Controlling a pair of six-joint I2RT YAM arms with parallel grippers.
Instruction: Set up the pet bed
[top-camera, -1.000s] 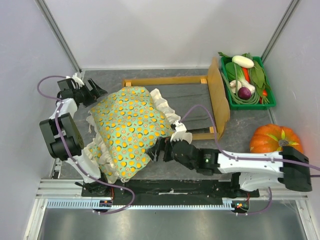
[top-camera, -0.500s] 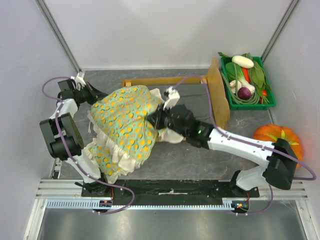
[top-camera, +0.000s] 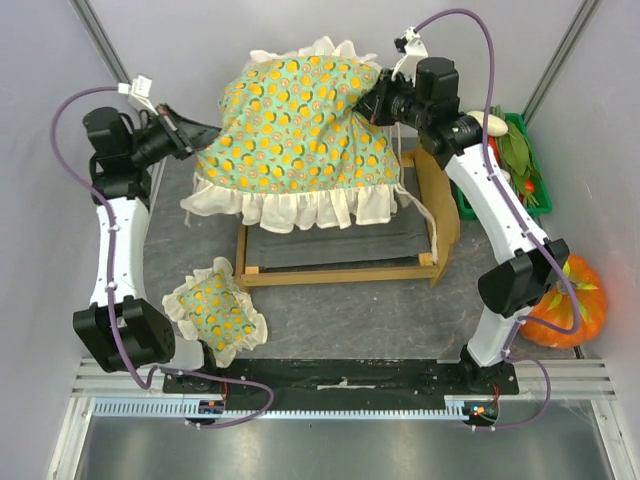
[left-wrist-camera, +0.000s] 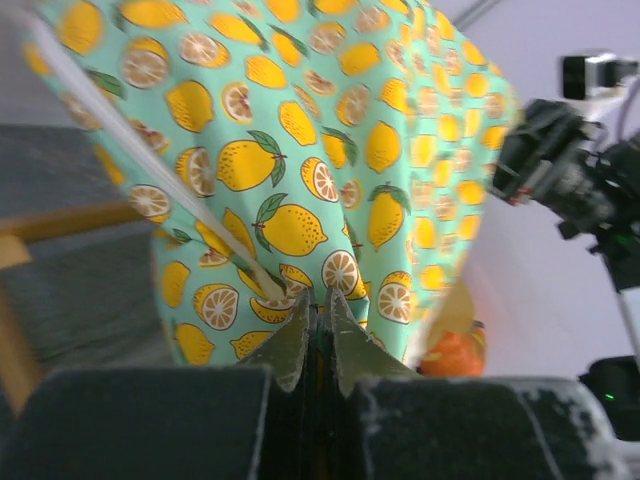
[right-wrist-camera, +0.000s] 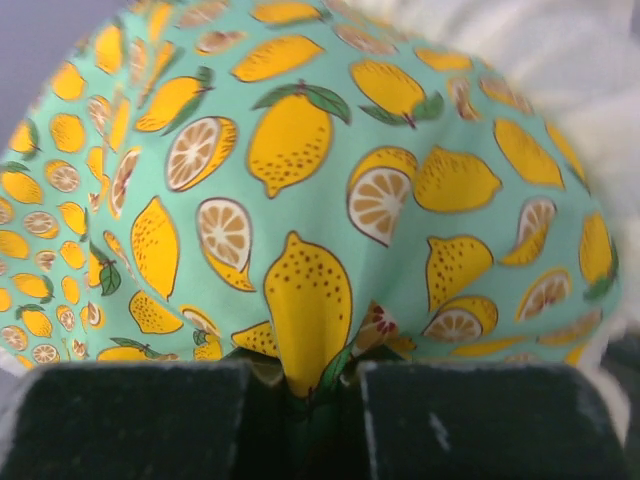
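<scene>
I see both pairs of jaws clamped on the lemon-print cushion (top-camera: 300, 120), left jaws on its left edge, right jaws on its right corner. It hangs spread above the pet bed (top-camera: 340, 248), which sits mid-counter (top-camera: 400, 320), headboard to my right.

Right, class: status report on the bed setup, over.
Left fingers, right fingers shut on cushion. Cushion hangs over bed, not down. Pillow beside bed, clear.

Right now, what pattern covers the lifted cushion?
The cushion shows yellow lemons on mint green; right wrist view.
</scene>
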